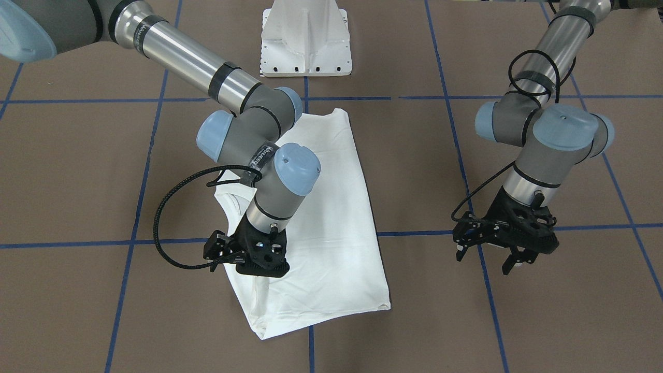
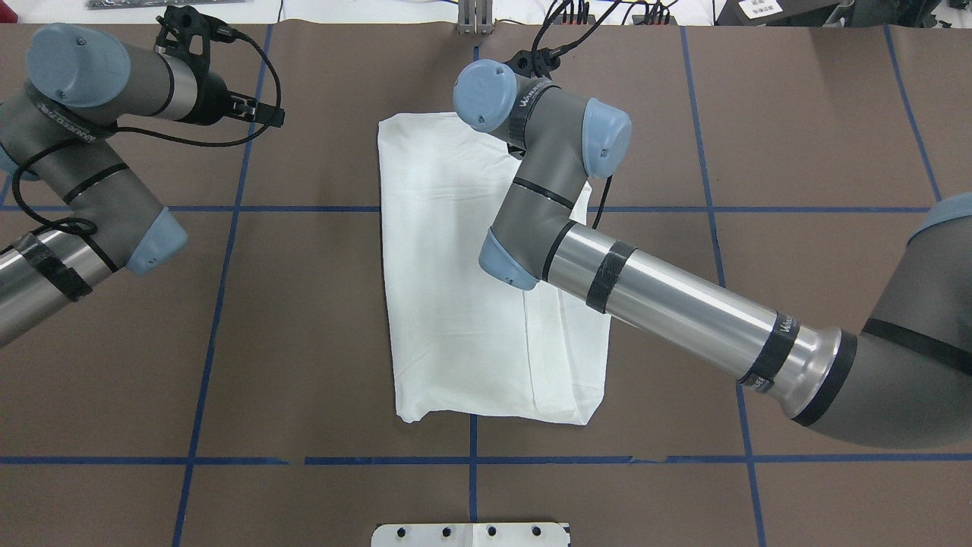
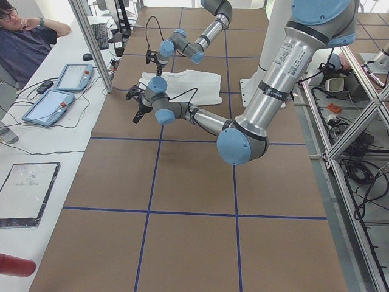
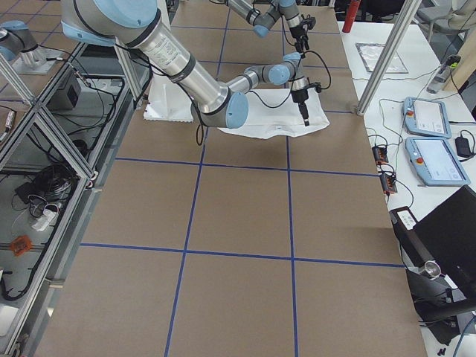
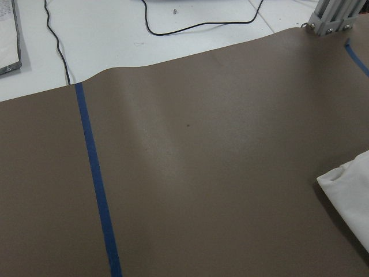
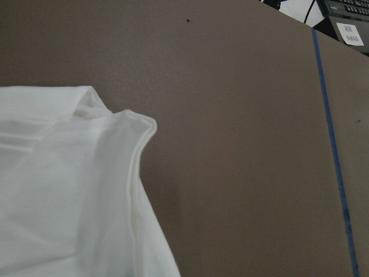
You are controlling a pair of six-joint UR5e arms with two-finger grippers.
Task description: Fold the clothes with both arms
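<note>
The white T-shirt [image 1: 321, 217] [image 2: 456, 304] lies folded into a long narrow rectangle in the middle of the table. My right gripper [image 1: 254, 264] points down over the shirt's long edge, beside the neckline. Its fingers are open and hold no cloth. The right wrist view shows a rumpled shirt corner [image 6: 69, 202] on the brown table. My left gripper [image 1: 484, 261] [image 2: 262, 114] hovers open and holds nothing, well off to the side of the shirt. In the left wrist view only a shirt corner [image 5: 351, 190] shows, at the right edge.
The white metal pedestal [image 1: 305, 46] [image 2: 471, 534] stands at the robot's side of the table. Blue tape lines [image 2: 471, 460] cross the brown surface. A seated person [image 3: 24, 42] and tablets [image 3: 61, 91] are at a side desk beyond the table's far edge.
</note>
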